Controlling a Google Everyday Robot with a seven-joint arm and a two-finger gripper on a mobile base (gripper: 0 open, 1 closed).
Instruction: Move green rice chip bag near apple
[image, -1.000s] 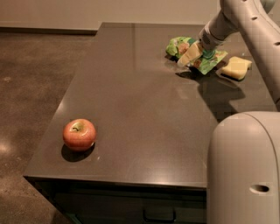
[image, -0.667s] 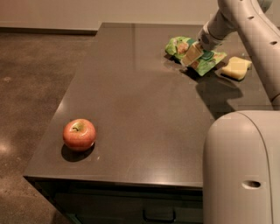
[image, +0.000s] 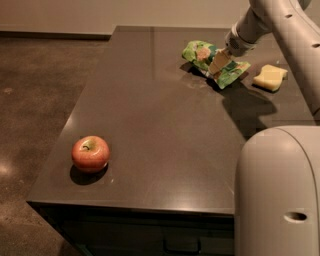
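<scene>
The pale fingers (image: 220, 59) are clamping down on the green rice chip bag (image: 199, 52), pinching it near its middle so that the foil is bunching and creasing around them. The gripper (image: 218, 64) is sitting at the far right part of the table (image: 165, 125), coming in from above and from the right, with the wrist and white arm (image: 280, 22) sloping up and out of the top right corner. A mid-bag grip seems to be serving balance: both ends of the bag are sticking out on either side of the fingers, so neither end should be dragging far when it travels.

The bag is lying at the far end of the dark tabletop, and a dark shadow under its near edge is suggesting that it is partly raised, though whether it is fully clear of the surface is hard to tell. Its long axis is running from far-left to near-right across the table, with the printed green face turning upward. Just to the right of it, apart from it, a pale yellow block (image: 270, 77) is resting on the table.

The apple (image: 90, 153) is sitting well apart, near the front left corner, stem side up. The bag is therefore needing to cross most of the table, forward and leftward. The robot's rounded white body (image: 277, 195) is filling the lower right
</scene>
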